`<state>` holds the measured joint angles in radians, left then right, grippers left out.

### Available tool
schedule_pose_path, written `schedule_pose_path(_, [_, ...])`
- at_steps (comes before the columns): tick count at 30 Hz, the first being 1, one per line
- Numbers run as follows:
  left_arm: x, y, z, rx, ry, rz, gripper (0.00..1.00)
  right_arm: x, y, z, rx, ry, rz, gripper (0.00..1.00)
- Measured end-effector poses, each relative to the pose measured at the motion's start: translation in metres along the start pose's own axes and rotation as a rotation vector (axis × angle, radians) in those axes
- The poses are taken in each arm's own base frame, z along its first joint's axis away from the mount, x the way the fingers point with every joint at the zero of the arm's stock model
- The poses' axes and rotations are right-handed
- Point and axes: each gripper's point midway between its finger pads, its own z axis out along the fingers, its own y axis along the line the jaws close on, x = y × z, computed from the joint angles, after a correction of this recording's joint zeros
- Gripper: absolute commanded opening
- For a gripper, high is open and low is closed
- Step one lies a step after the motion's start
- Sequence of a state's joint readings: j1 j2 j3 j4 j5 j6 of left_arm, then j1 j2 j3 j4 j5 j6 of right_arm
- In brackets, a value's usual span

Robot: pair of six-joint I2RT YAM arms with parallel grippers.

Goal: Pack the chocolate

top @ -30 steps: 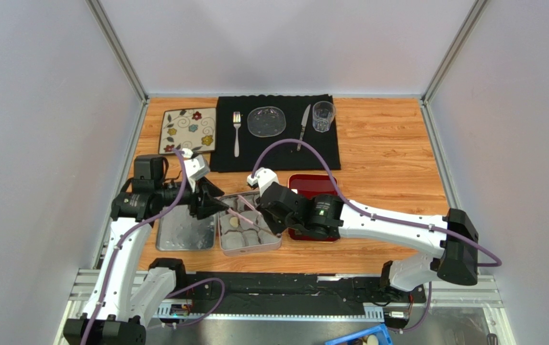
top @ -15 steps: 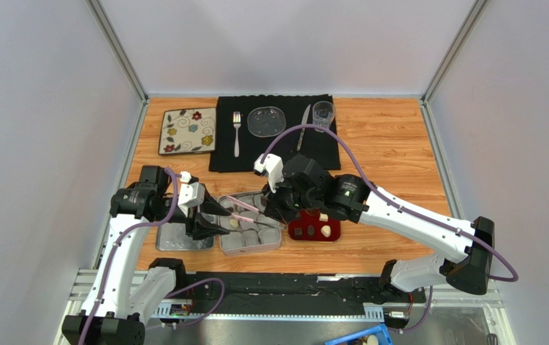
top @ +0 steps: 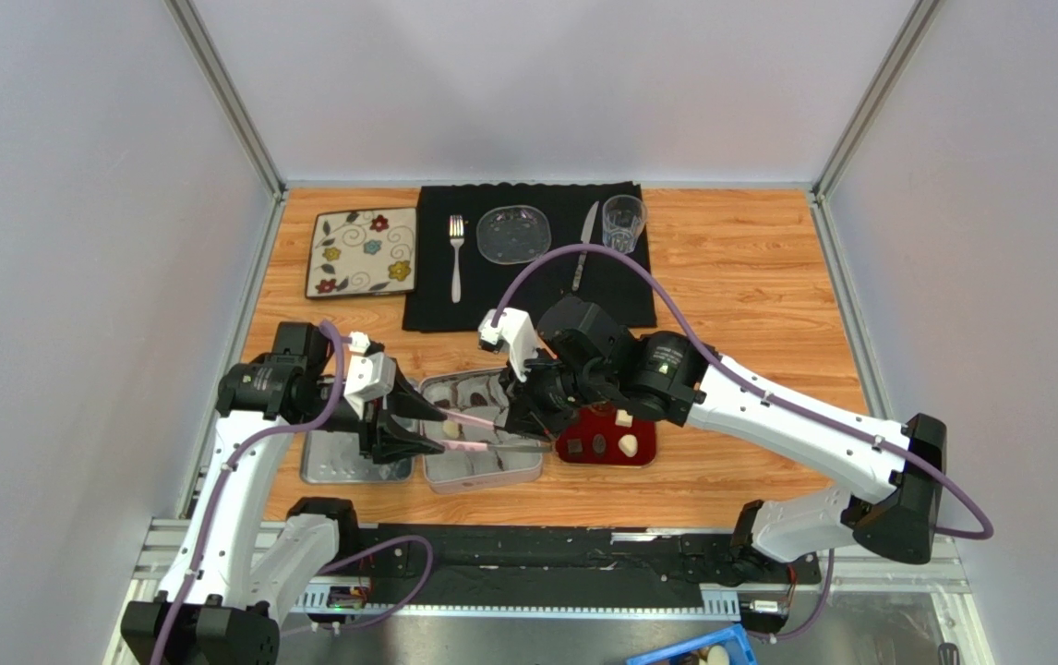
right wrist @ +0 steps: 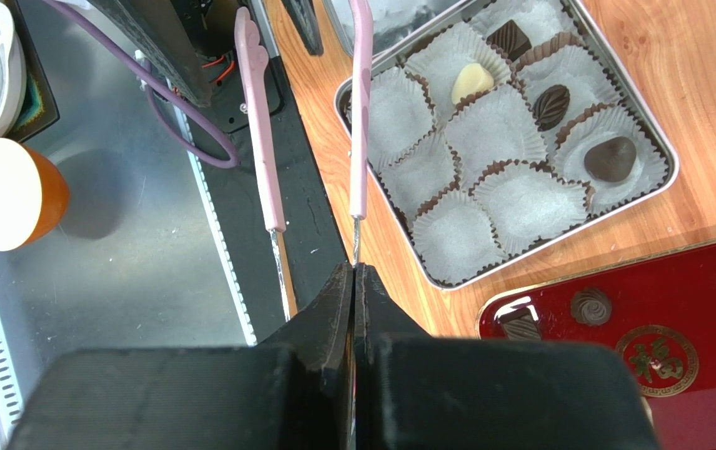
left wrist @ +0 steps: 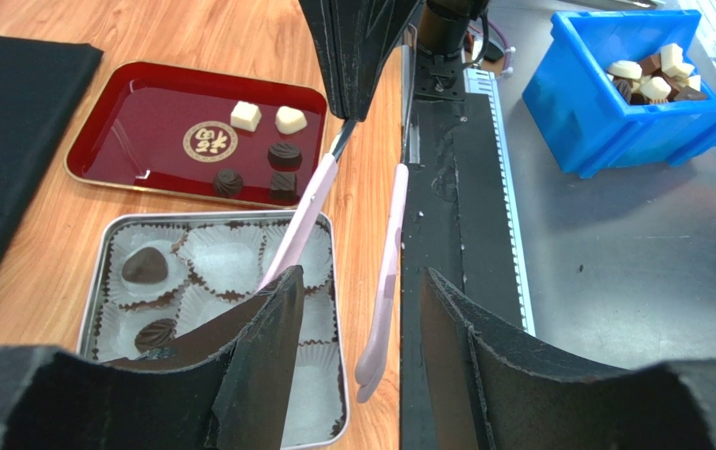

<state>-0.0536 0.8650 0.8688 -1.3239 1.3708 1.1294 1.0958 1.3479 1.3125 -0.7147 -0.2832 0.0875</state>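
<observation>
Pink tongs (top: 472, 416) hang between the two grippers. My right gripper (right wrist: 355, 267) is shut on one of their metal arms, just past the pink part, over the silver tin (top: 482, 484). My left gripper (left wrist: 360, 277) is open, its fingers on either side of the tongs' (left wrist: 390, 253) spread tips. The tin (right wrist: 662, 150) holds white paper cups, one cream chocolate (right wrist: 472, 82) and three dark ones (right wrist: 610, 157). The red tray (left wrist: 146, 103) to the tin's right carries two cream pieces (left wrist: 245, 115) and three dark pieces (left wrist: 284, 155).
The tin's lid (top: 354, 455) lies left of the tin. A black mat (top: 535, 256) with fork, glass dish, knife and tumbler, and a flowered plate (top: 361, 252), sit at the back. A blue bin (left wrist: 634, 84) of chocolates sits below the table's near edge.
My right arm has lifted and turned, uncovering the near part of the red tray. My left gripper has moved toward the near edge, alongside the tin, around the tongs' tips.
</observation>
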Motion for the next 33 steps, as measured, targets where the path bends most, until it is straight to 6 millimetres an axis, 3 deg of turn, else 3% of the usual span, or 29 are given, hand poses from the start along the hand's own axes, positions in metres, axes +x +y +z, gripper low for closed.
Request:
schedule_pose_path(10, [0.011, -0.004, 0.001, 0.013, 0.034, -0.027, 0.49, -0.016, -0.007, -0.002, 0.013, -0.026, -0.007, 0.0])
schedule_pose_path(13, [0.013, -0.005, 0.001, 0.012, 0.042, -0.032, 0.33, -0.019, -0.006, -0.003, 0.009, -0.032, -0.007, 0.0])
schedule_pose_path(14, [0.014, -0.005, 0.001, 0.012, 0.044, -0.034, 0.22, -0.02, -0.006, -0.004, 0.008, -0.033, -0.006, 0.0])
schedule_pose_path(18, [0.015, -0.005, 0.002, 0.018, 0.048, -0.051, 0.05, -0.021, -0.005, -0.003, -0.001, -0.036, -0.009, 0.01])
schedule_pose_path(24, [0.016, -0.005, 0.003, 0.032, 0.047, -0.089, 0.0, -0.022, -0.007, 0.001, -0.007, -0.045, 0.01, 0.42])
schedule_pose_path(29, [0.01, -0.004, 0.006, 0.055, 0.002, -0.168, 0.0, -0.026, -0.015, -0.004, 0.007, -0.117, 0.014, 0.59])
schedule_pose_path(33, [0.006, 0.006, 0.009, 0.066, -0.028, -0.282, 0.01, -0.031, -0.033, -0.04, 0.032, -0.289, 0.048, 0.67])
